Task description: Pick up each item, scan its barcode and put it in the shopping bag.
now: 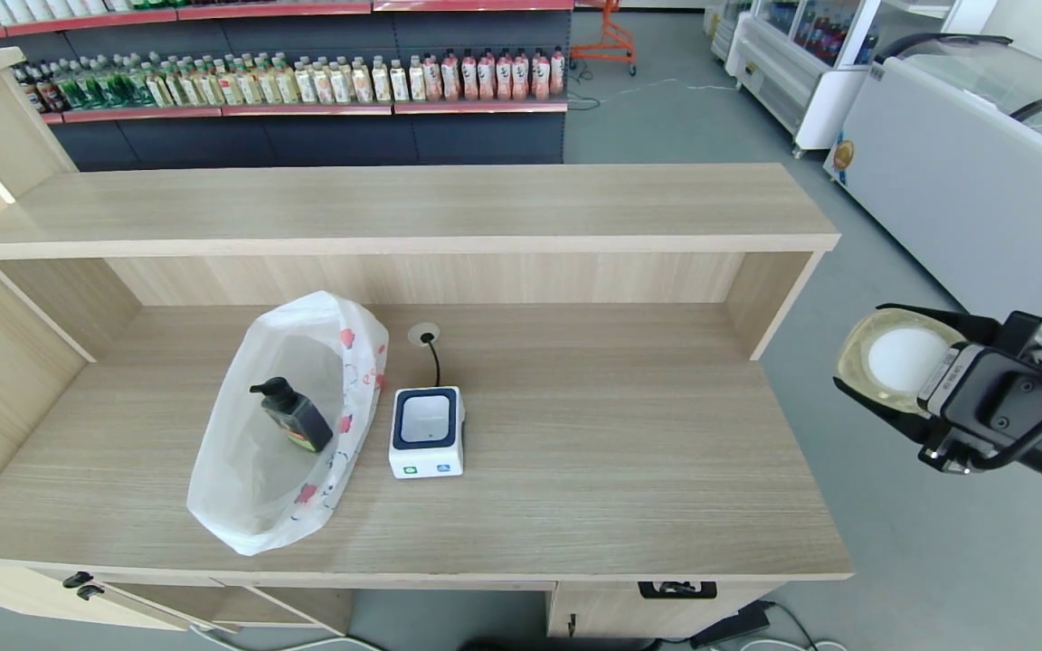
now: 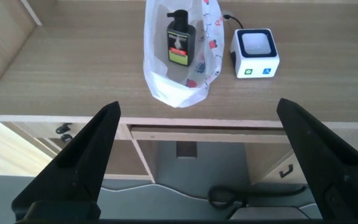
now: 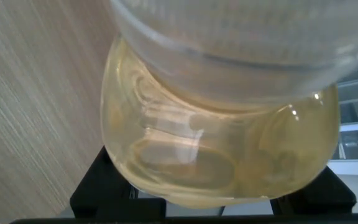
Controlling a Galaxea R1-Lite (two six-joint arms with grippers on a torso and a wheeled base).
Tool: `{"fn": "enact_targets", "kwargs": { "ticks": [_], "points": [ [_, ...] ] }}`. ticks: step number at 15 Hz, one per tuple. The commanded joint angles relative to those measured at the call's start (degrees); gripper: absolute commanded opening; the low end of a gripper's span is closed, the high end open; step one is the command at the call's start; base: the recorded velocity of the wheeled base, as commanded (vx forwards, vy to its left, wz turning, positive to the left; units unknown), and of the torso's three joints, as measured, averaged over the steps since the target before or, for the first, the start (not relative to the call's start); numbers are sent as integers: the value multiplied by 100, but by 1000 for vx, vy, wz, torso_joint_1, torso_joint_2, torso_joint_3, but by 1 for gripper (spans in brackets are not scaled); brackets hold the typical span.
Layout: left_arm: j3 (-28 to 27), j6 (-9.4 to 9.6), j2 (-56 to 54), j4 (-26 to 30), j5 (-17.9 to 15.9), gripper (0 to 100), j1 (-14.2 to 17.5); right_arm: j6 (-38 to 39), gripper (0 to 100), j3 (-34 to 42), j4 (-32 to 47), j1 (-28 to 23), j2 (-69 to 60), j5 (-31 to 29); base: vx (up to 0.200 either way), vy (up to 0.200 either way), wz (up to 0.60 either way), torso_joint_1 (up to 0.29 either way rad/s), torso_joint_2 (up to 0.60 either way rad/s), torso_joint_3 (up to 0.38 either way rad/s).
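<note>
Head view above counter [image 1: 575,434], left wrist low before it, sharing bag [image 1: 250,506], scanner [image 1: 427,432]; right wrist against bottle [image 3: 216,143]

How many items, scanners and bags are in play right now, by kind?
Shopping bag: 1
Scanner: 1
Items: 2, black pump bottle in the shopping bag, yellowish jar in the right end effector
Total: 4

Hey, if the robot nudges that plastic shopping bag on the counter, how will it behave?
Probably floppy: the shopping bag is thin, translucent film slumped on the counter. It would likely crumple rather than slide whole. The pump bottle inside may weigh it down, but could shift.
</note>
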Motion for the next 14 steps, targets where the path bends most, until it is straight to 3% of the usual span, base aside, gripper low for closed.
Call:
{"fn": "enact_targets", "kwargs": {
  "ticks": [1, 7, 14],
  "points": [
    [1, -2, -2, -1, 1, 100, 2, 9, 0, -80, 9, 5, 135, -1, 0, 200, 0, 2, -7, -2],
    [1, -2, -2, -1, 1, 100, 2, 440, 0, -185, -35, 14, 592, 43, 0, 200, 0, 3, 1, 2],
    [1, -11, 6, -1, 1, 100, 2, 466, 0, -1574, -580, 40, 2394, 1001, 0, 200, 0, 4, 2, 2]
  ]
}}
